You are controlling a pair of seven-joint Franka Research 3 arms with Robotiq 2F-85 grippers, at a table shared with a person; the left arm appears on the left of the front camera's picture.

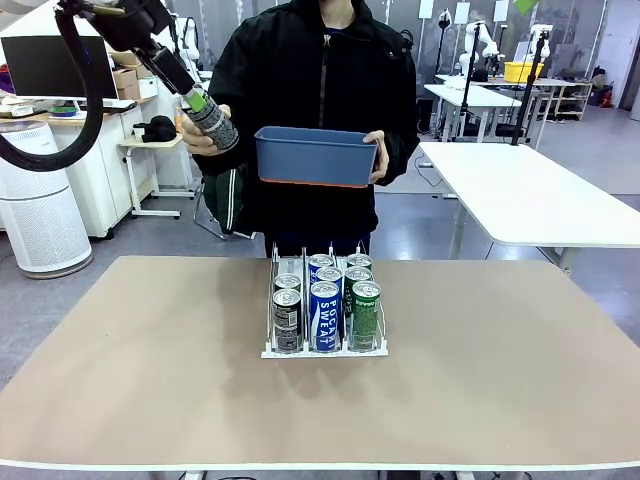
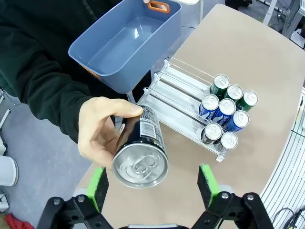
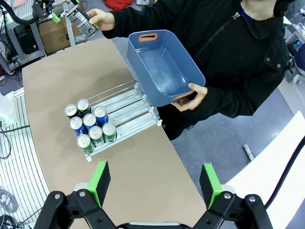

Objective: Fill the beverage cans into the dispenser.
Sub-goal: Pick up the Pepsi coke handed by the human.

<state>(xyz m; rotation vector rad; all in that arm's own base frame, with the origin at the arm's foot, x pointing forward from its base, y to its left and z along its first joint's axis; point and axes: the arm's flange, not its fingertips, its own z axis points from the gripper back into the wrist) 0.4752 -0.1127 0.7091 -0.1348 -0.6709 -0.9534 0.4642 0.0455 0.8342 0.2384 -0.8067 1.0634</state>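
Dark patterned metal drink can [image 2: 141, 151] with shiny silver top, held in the person's hand [image 2: 99, 128], between the wide-apart green pads of the left pincer [image 2: 153, 185], clear plastic three-lane dispenser [image 1: 324, 311] on the tan tabletop [image 1: 150, 360] holding eight cans, blue plastic bin [image 1: 315, 155] held above, right pincer [image 3: 155, 181] wide apart, holding nothing.

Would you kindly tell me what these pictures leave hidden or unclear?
- Front view: the rear cans in the rack are covered by the front cans.
- Front view: the bin interior is hidden by its wall.
- Left wrist view: the hand covers part of the dark can; its label is unreadable.
- Right wrist view: can lettering is too small.
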